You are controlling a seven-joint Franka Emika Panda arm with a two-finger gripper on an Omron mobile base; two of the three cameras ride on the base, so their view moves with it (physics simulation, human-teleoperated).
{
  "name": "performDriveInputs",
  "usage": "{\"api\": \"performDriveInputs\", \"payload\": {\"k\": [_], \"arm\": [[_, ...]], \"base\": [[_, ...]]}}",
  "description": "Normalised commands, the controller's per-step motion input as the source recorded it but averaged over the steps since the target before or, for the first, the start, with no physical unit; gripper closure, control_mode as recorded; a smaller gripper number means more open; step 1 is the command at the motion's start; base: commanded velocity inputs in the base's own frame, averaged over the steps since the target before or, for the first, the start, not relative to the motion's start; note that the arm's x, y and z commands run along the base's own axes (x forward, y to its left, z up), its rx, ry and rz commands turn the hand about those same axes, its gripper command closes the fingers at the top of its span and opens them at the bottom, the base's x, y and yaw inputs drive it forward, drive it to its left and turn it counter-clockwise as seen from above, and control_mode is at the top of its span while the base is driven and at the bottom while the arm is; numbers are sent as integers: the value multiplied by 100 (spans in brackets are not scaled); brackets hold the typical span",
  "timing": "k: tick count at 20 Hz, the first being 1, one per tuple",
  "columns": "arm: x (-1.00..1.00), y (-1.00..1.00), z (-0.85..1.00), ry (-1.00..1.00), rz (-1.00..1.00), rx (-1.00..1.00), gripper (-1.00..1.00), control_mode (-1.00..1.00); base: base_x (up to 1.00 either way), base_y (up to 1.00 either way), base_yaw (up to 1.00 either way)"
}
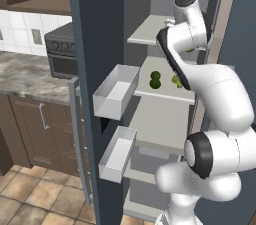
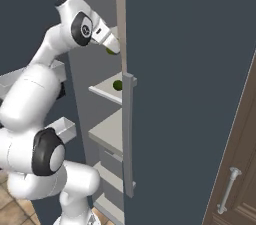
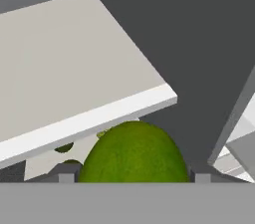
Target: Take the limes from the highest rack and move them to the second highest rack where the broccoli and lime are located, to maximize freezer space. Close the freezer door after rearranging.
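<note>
Your arm (image 1: 210,94) blocks most of the open freezer (image 1: 165,119), hiding the right part of both upper racks. Top rack (image 3: 74,78) sits at 10 o'clock in the hand view. A lime (image 3: 133,153) fills 6 o'clock there, clamped between the gripper (image 3: 130,177) tips, its bottom cut off. On the second rack (image 1: 167,94), broccoli (image 1: 176,81) is mostly hidden; another lime (image 1: 155,80) sits left of it.

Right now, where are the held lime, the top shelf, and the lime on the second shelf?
held lime (image 3: 133,153), hand view, middle of its rind
top shelf (image 3: 74,68), hand view, bare top face
lime on the second shelf (image 1: 155,80), left base view, its centre
</note>
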Motion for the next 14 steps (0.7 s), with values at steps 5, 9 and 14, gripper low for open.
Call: {"api": "performDriveInputs", "payload": {"k": [5,9,14], "arm": [[-58,39,-26,0,0,2,100,-100],[-3,41,-61,0,0,-2,100,-100],[31,17,-65,0,0,-1,100,-100]], "base": [[0,0,0],[0,0,0],[0,0,0]]}}
